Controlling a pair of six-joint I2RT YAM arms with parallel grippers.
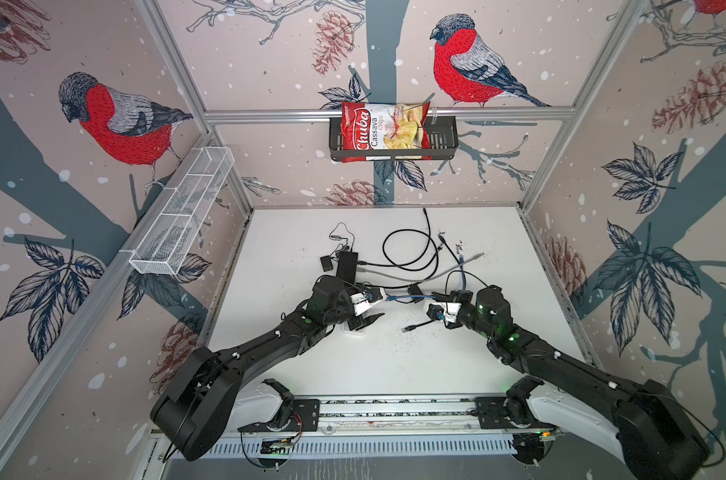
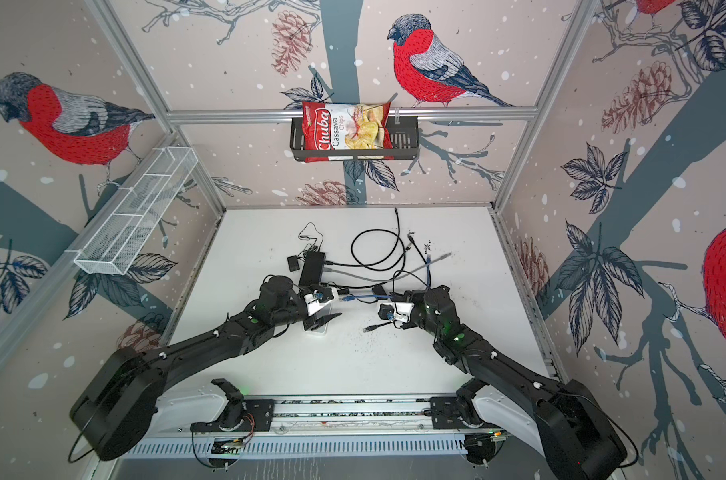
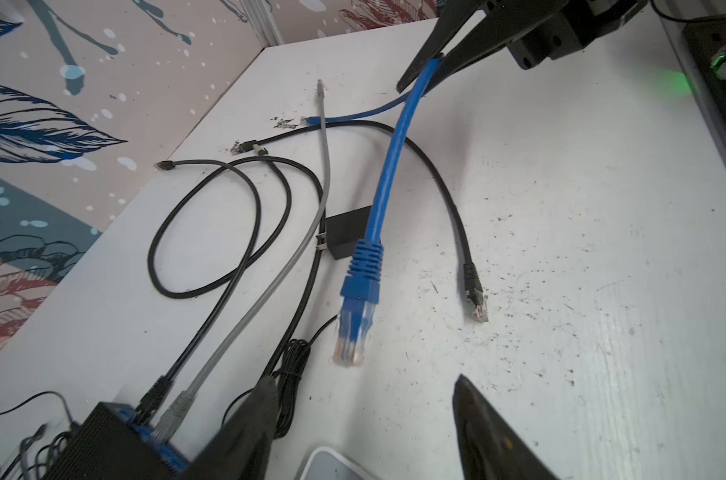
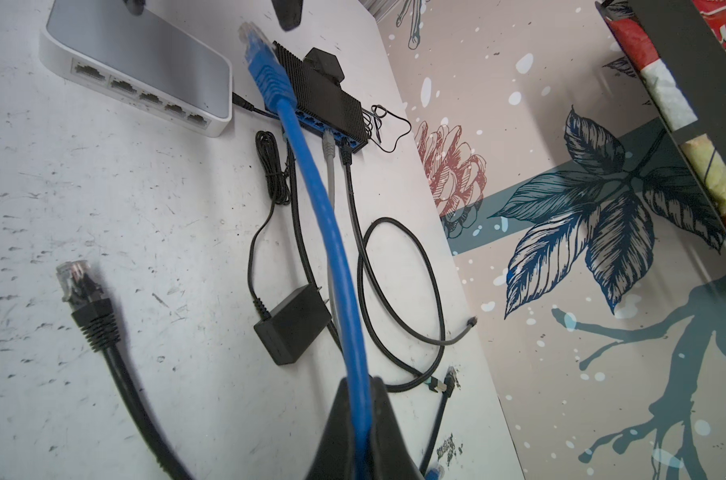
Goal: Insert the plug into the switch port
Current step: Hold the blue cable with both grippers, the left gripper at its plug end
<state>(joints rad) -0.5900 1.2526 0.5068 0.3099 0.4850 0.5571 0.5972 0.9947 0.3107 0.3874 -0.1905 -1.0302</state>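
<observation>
My right gripper is shut on a blue cable and holds it above the table. The cable's blue plug hangs free at its end, pointing toward my left gripper. That gripper is open, the plug lies just ahead of its fingertips, and nothing is between them. In both top views the plug sits between the two grippers. A white switch with a row of empty ports lies under the left gripper. Beyond it lies a black switch with a grey and a black cable plugged in.
A loose black plug lies on the table near the right arm. A black power adapter and looped black cables sprawl behind the grippers. On the walls hang a black basket with a chip bag and a white wire basket.
</observation>
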